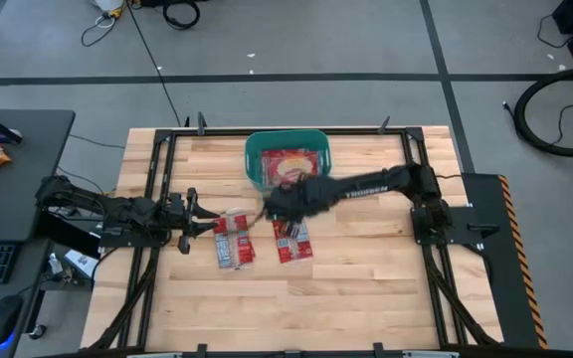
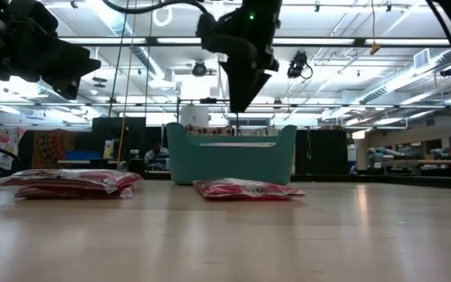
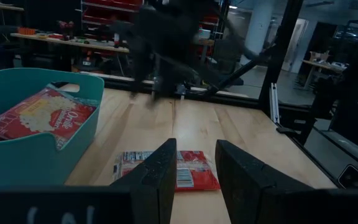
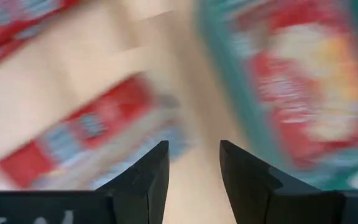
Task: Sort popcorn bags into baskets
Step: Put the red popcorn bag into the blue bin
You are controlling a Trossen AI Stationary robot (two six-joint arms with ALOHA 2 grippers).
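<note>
The high view shows glossy red popcorn bags inside the rounded teal tub; others lie flat on the wood table; right gripper hovers released, empty; left gripper parted, empty.

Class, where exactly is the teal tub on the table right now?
In the high view the teal tub sits at the table's far edge, near the middle, with popcorn bags inside. The right gripper hovers just in front of it.
</note>
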